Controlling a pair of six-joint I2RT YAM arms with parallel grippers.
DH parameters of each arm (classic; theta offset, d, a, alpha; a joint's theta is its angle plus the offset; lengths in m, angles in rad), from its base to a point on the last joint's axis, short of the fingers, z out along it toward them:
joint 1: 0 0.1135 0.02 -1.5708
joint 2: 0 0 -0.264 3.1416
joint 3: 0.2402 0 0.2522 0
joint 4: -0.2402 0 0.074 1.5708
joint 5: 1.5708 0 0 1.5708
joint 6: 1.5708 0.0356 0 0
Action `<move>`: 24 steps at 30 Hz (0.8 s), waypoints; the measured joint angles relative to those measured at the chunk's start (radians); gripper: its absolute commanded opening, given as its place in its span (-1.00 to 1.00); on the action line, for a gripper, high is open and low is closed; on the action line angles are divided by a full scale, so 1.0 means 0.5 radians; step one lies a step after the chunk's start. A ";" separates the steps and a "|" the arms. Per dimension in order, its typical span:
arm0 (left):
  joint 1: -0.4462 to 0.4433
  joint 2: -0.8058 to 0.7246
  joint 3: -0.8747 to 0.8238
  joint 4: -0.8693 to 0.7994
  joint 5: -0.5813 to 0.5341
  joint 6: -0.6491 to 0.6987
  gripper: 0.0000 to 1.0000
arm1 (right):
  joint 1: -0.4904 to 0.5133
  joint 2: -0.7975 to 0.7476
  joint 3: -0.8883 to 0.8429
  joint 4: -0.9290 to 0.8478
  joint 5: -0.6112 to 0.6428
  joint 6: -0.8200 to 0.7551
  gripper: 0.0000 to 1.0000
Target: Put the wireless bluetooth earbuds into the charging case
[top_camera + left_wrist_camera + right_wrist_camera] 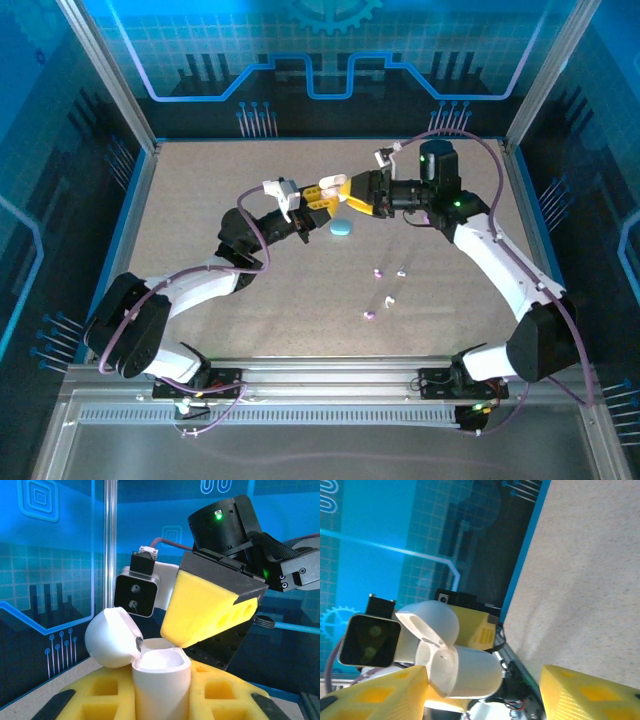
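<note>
The left gripper (162,697) is clamping its yellow fingers (100,696) shut on the lower body of a white charging case (161,677). The case's lid (110,637) is hanging back open beside the mouth. The right gripper (487,692) is standing partly open, fingers well apart, with the case visible between them. In the left wrist view one of its yellow fingertips (200,612) is hovering right at the rim of the case's open mouth; whether it is touching the edge cannot be told.

Just near of the two meeting grippers, a light blue case (342,228) is lying on the table (200,200). The earbuds (378,272), four tiny pinkish and white bits, are lying loose nearer the robot, toward the right arm's side and well apart from the held case.

Bare tabletop is spreading wide to the left and toward the far edge. The blue side rails (136,200) and frame posts are standing well clear of both grippers.
</note>
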 measured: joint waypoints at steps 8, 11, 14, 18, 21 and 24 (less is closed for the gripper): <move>-0.012 0.000 0.000 -0.018 -0.035 0.040 -0.77 | 0.042 0.080 -0.034 0.314 -0.069 0.352 -0.22; -0.012 -0.001 0.000 -0.012 -0.047 0.045 -0.72 | 0.040 0.080 -0.034 0.323 -0.066 0.380 -0.32; -0.012 -0.001 0.000 -0.026 -0.052 0.048 -0.64 | 0.040 0.079 -0.028 0.282 -0.050 0.350 -0.32; -0.013 -0.007 0.000 -0.054 -0.052 0.060 -0.55 | 0.041 0.077 0.002 0.192 -0.024 0.271 -0.34; -0.014 -0.024 0.000 -0.100 -0.052 0.062 -0.51 | 0.041 0.073 0.010 0.157 -0.022 0.233 -0.36; -0.016 -0.034 0.000 -0.139 -0.053 0.079 -0.49 | 0.041 0.071 0.010 0.141 -0.014 0.212 -0.36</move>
